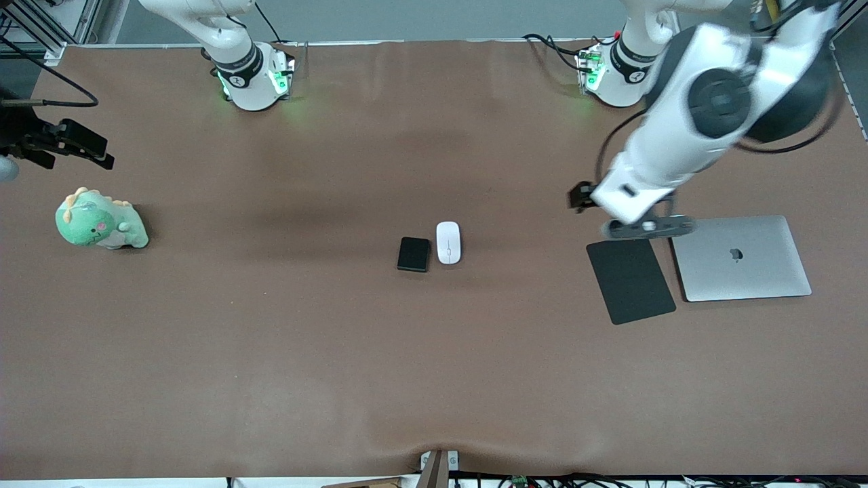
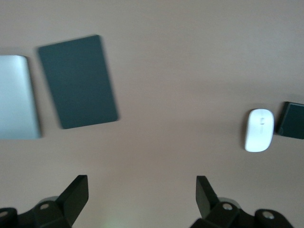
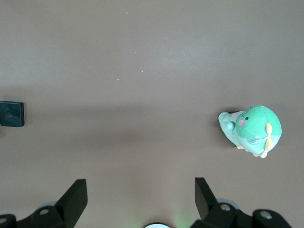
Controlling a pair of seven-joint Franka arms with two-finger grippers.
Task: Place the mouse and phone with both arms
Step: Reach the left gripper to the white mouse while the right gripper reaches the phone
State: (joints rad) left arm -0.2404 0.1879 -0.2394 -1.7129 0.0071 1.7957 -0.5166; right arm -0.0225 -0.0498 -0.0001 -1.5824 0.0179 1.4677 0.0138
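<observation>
The white oval mouse (image 1: 448,242) lies mid-table, and the small black phone (image 1: 413,254) lies right beside it, toward the right arm's end. Both also show in the left wrist view, the mouse (image 2: 259,129) and the phone (image 2: 291,120). The phone's edge shows in the right wrist view (image 3: 11,114). My left gripper (image 1: 644,227) hangs open and empty in the air over the edge of the mouse pad, well away from the mouse; its own view shows it (image 2: 142,190) over bare table. My right gripper (image 1: 81,146) is open and empty (image 3: 141,190), up over the table near the plush toy.
A large flat black mouse pad (image 1: 630,280) and a closed silver laptop (image 1: 742,257) lie side by side at the left arm's end. A green plush dinosaur (image 1: 100,221) sits at the right arm's end. The brown table (image 1: 271,339) runs wide around the mouse and phone.
</observation>
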